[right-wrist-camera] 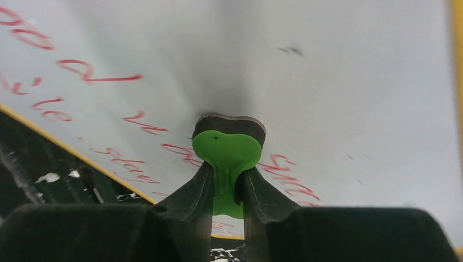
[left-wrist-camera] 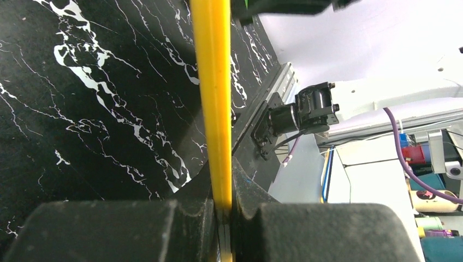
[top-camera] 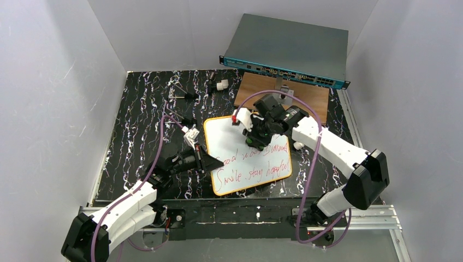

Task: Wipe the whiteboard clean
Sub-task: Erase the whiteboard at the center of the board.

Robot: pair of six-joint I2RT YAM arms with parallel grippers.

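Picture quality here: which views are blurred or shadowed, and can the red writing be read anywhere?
Top external: sharp, evenly lit; red writing on the whiteboard partly readable. Left wrist: yellow frame in the left gripper blurred up close. Right wrist: green eraser in the right gripper throws a dark shadow on the board; writing soft.

plain white walls (top-camera: 54, 98) box in a black worktop (top-camera: 139, 117) veined with white. a grey, teal-fronted network switch (top-camera: 289, 49) sits at the rear, by a brown wooden board (top-camera: 314, 98). light is soft, even.
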